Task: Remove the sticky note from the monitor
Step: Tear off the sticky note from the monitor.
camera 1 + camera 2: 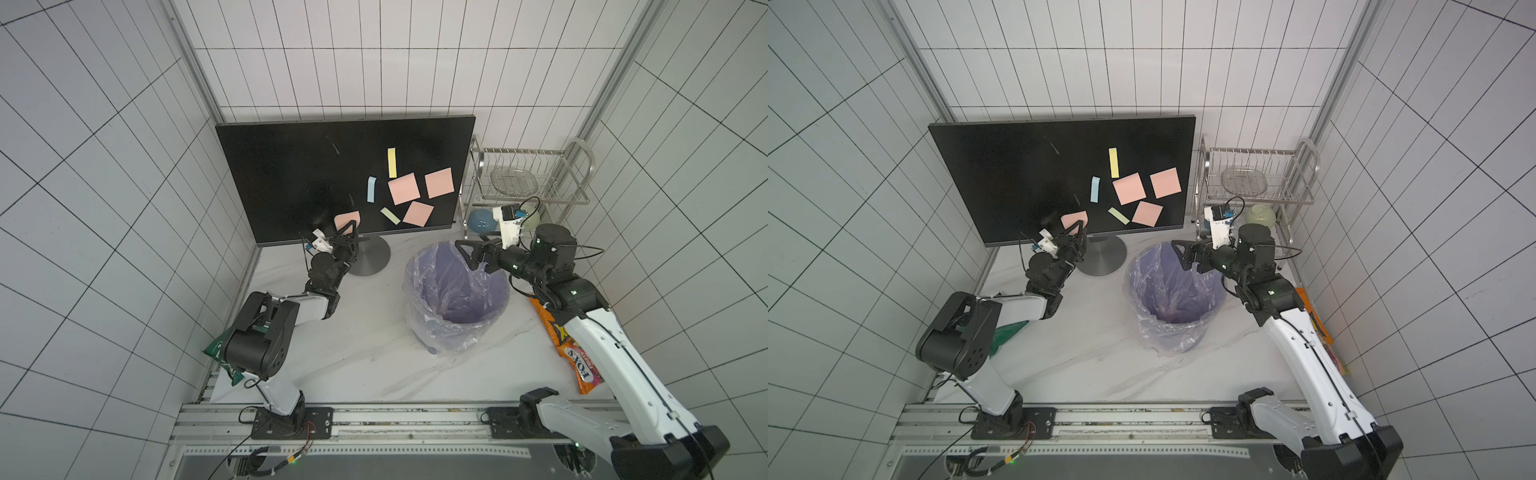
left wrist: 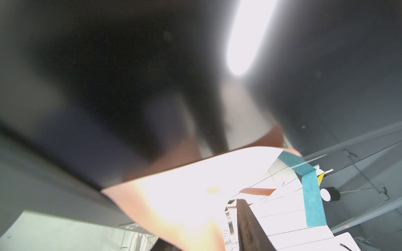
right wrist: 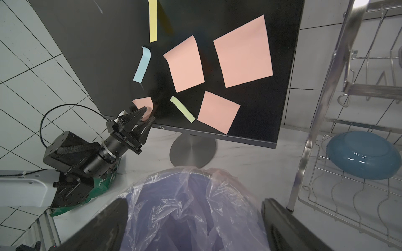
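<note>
Green bag (image 1: 218, 353): far left, a glossy crinkled packet under your left arm.
Left gripper (image 3: 149, 113): black wedge-shaped fingers sit at the lower edge of the sticky note. The jaws are narrowed with a slit between the tips, and you can't tell whether the paper is pinched.
Sticky note (image 3: 141, 101): salmon-pink paper square, low on the screen just above the bezel. In the left wrist view its free edge curls off the glass.
Monitor (image 1: 291, 174): flat glossy black panel with a thin bezel, "AOC" on the lower edge and a round brushed-grey base (image 1: 374, 255).
Pink squares (image 1: 403, 188): 3 more on the screen's right half.
Strips: 1 yellow (image 1: 392, 162), 1 pale blue (image 1: 371, 189), 1 green (image 1: 390, 215).
Bin (image 1: 465, 332): round lilac pail with a crinkly clear liner.
Right gripper (image 1: 467, 255): jaws spread wide apart above the bin's rim.
Dish rack (image 1: 536, 195): steel wire, with a clear glass plate (image 1: 513, 179) up top and an upturned blue glazed bowl (image 3: 363, 155) below.
Candy bag (image 1: 579, 361): glossy orange, "FOX'S" readable, lying under your right arm.
</note>
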Controlling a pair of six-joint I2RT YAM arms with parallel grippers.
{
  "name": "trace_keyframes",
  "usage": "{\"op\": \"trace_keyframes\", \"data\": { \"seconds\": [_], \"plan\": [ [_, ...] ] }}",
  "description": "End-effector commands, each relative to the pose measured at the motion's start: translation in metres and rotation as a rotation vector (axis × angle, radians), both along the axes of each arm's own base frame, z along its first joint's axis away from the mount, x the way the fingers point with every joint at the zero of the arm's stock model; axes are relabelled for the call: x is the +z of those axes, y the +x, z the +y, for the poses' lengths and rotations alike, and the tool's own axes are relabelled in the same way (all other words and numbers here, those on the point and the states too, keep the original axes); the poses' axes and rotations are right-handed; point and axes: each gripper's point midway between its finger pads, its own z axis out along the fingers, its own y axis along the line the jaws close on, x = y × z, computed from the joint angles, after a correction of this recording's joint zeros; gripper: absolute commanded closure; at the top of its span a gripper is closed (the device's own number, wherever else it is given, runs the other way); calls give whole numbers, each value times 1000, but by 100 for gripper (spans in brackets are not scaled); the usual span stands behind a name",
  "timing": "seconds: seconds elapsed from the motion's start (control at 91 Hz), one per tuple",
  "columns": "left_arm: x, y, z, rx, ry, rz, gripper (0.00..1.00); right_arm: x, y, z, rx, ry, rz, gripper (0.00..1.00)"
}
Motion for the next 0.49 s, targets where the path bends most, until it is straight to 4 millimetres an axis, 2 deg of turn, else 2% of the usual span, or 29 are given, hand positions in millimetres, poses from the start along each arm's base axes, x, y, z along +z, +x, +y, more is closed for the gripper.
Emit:
{"op": "trace_keyframes", "data": {
  "seconds": [0.0, 0.066, 0.165, 0.264, 0.484],
  "plan": [
    [-1, -1, 6, 16, 0, -11, 69, 1, -2, 5, 21, 5, -15, 1],
    [-1, -2, 5, 12, -1, -11, 72, 2, -2, 6, 24, 7, -16, 1],
    [1, -2, 4, 1, -2, -21, 89, 1, -2, 6, 24, 8, -13, 1],
    [2, -4, 3, -7, -2, -24, 100, 1, -2, 6, 23, 8, -13, 1],
    [6, -14, 6, -5, 12, -29, 100, 2, -2, 8, 34, 13, -12, 1]
  ]
}}
